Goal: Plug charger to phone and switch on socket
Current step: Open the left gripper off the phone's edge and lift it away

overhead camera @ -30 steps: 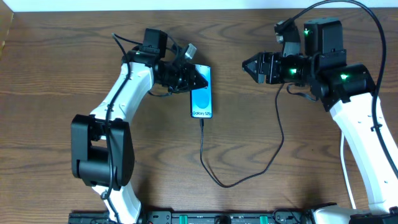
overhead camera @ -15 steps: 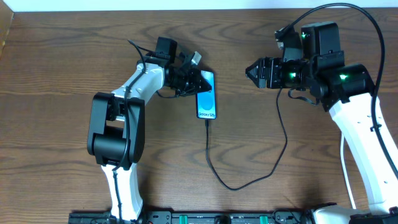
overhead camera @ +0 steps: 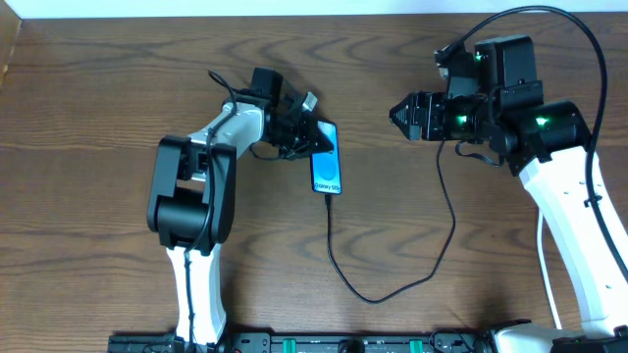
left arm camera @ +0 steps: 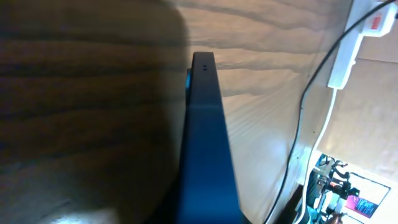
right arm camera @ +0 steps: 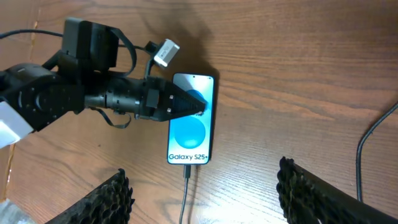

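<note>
Left arm reaches from the near edge toward the far edge, left of centre. Left gripper (overhead camera: 316,143) sits on the far-left part of the phone (overhead camera: 328,175), fingers drawn to a narrow point. They pinch it.

Phone is held face up, blue screen lit, a little left of the middle and closer to the far edge, long axis roughly far-to-near. It's rigid and probably light, with slick glass, so it's likely to skate on the wood table (overhead camera: 88,147) if pushed. Best hold: the black frame along the long edges, not the screen.

Plug tip (right arm camera: 187,170) meets the phone's near short end and looks seated. The charger (overhead camera: 376,299) sags in a loop toward the near edge, then climbs to the right arm. It's thin and limp, and only the plug body gives a firm grip.

Right gripper (overhead camera: 400,113) hovers right of centre near the far edge, fingers spread wide with nothing between them.

The socket (left arm camera: 348,43) shows only in the left wrist view, beyond the phone, with a red switch (left arm camera: 375,22). It isn't visible in the overhead view. The strip is probably light, so it may skid under a push. Press straight down on the switch.
</note>
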Robot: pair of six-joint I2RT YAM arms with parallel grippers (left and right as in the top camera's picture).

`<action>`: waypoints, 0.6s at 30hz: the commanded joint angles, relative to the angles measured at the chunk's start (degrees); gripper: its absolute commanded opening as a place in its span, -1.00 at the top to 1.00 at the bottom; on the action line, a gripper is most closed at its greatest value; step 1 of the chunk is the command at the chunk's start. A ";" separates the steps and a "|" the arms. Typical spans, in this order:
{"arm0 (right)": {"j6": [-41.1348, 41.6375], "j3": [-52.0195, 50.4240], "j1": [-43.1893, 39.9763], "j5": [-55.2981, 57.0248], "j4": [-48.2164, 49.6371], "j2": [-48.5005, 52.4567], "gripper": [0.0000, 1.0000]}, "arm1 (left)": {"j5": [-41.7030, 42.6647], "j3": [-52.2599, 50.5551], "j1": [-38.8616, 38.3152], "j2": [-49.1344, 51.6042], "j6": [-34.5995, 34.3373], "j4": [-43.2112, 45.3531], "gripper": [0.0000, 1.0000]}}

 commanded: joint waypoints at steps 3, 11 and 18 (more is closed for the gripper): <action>-0.98 0.81 0.39 1.75 -0.13 0.37 -0.49 | -0.70 1.03 0.02 -0.31 -0.59 -0.63 0.85; -1.01 0.81 0.35 1.95 -0.11 0.37 -0.50 | -3.45 1.03 0.02 -0.28 -0.57 -1.73 0.75; -1.03 0.81 0.35 2.14 -0.04 0.37 -0.51 | -4.96 1.03 0.02 -0.28 -0.57 -2.16 0.66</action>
